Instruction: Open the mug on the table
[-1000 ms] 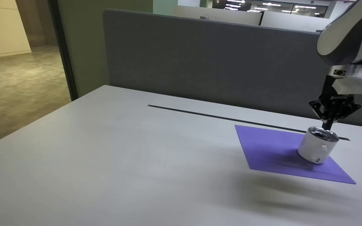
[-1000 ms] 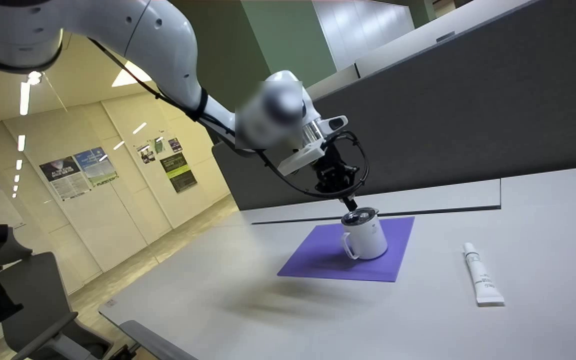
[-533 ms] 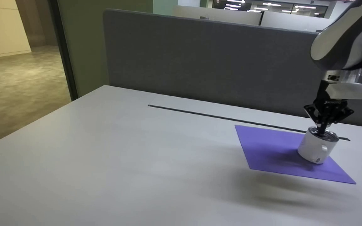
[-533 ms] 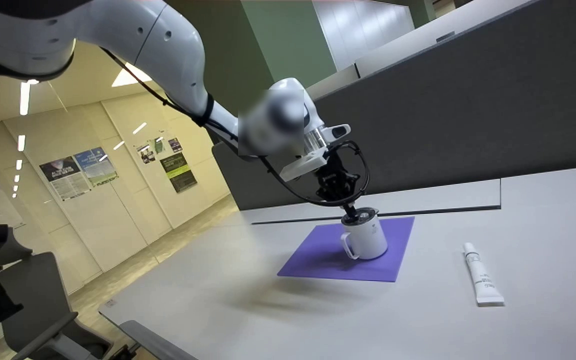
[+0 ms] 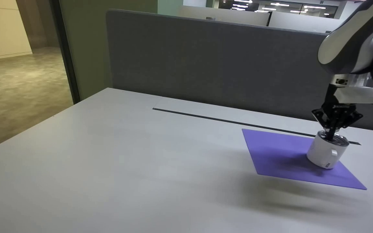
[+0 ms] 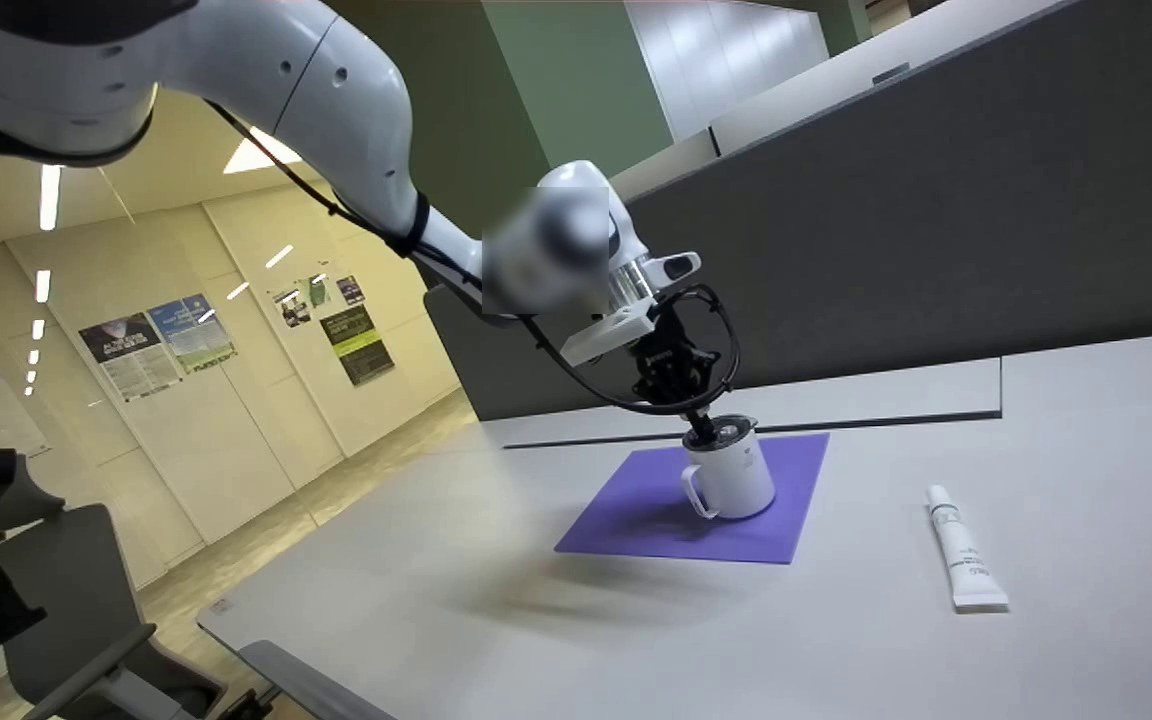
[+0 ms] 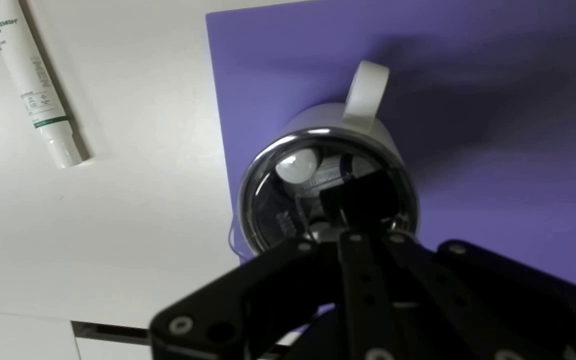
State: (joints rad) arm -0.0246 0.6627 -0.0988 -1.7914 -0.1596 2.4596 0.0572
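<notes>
The white mug [image 5: 322, 153] stands upright on a purple mat on the light grey table [image 5: 141, 161]. It also shows in an exterior view [image 6: 736, 485] with its handle, and in the wrist view [image 7: 313, 117]. A dark, see-through lid [image 7: 273, 205] with a shiny rim covers its top. My gripper [image 5: 329, 134] points down at the lid, also in an exterior view [image 6: 701, 430]. In the wrist view its dark fingertips [image 7: 360, 200] are together over the lid's right part. They look shut with nothing seen between them. Whether they touch the lid is hard to tell.
The purple mat [image 5: 270, 155] lies under the mug. A white tube [image 6: 964, 555] lies on the table beside the mat, also in the wrist view [image 7: 33, 80]. A dark grey partition [image 5: 206, 64] stands along the table's far edge. A thin dark slot [image 5: 222, 119] runs before it.
My gripper has moved down and a little sideways, from just above the mug's rim to over its lid. In the last half second it moved only slightly. The mug has not moved.
</notes>
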